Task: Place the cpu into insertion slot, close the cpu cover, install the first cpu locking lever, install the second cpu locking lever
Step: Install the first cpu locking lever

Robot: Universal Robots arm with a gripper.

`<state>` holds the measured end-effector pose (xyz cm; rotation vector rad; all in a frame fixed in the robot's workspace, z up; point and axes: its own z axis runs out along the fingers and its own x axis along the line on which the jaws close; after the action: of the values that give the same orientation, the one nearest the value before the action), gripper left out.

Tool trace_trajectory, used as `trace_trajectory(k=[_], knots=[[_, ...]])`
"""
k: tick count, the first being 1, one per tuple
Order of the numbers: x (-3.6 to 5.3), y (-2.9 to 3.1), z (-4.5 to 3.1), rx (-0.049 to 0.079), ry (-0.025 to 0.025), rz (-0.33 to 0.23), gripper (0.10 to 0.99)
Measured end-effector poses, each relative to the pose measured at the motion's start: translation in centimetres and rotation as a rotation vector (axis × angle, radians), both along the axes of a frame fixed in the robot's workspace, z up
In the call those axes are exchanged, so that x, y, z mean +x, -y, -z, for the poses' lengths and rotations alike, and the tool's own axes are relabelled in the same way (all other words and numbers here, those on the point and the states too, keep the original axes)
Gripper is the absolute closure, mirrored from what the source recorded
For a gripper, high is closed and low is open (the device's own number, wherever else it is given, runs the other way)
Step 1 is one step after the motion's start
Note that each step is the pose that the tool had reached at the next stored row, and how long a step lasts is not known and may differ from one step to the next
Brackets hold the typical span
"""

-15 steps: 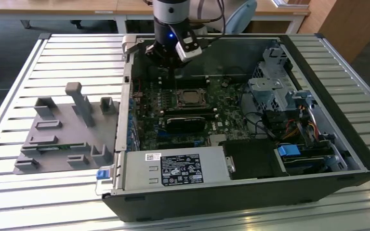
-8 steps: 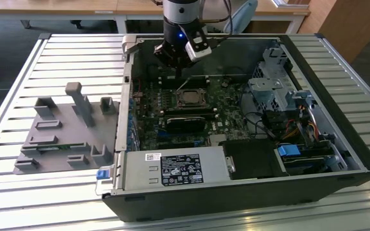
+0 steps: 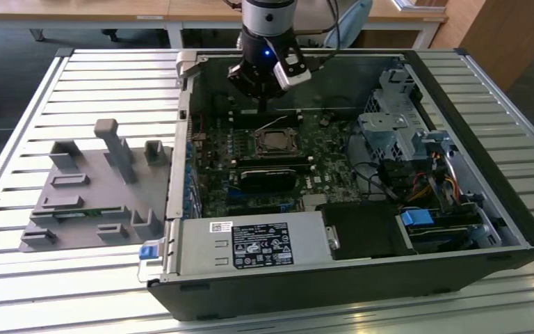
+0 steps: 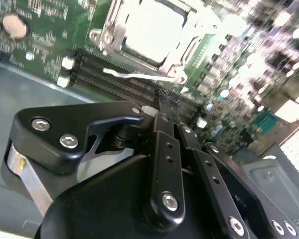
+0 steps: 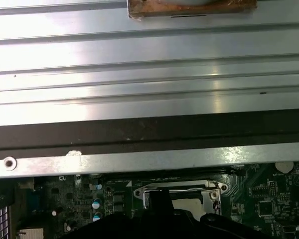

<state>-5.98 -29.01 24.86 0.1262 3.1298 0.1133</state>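
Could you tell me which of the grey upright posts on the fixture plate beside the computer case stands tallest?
The tallest post stands near the grey fixture plate's middle, clearly topping the shorter blocks around it.

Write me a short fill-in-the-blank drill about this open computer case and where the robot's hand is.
1. The robot's hand hangs inside the open computer ____.
2. In the second wrist view the chip lies in its socket, and its top looks pale ____.
3. The circuit board around the socket is ____ in colour.
4. On the slatted table, at the exterior view's left, stands a grey plastic ____.

Missing words: case; silvery-grey; green; fixture
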Motion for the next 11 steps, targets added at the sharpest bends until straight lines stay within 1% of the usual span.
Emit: trace_trajectory(k=[1,2,4,7,11], knots=[[0.00,0.00,0.02,0.014,0.0002,-0.001,0.980],[0.00,0.00,0.06,0.023,0.0005,-0.001,0.980],[0.01,-0.01,0.16,0.024,0.0029,-0.007,0.980],[0.09,0.00,0.33,0.023,0.0028,-0.023,0.980],[0.44,0.00,0.71,0.023,0.0028,-0.023,0.980]])
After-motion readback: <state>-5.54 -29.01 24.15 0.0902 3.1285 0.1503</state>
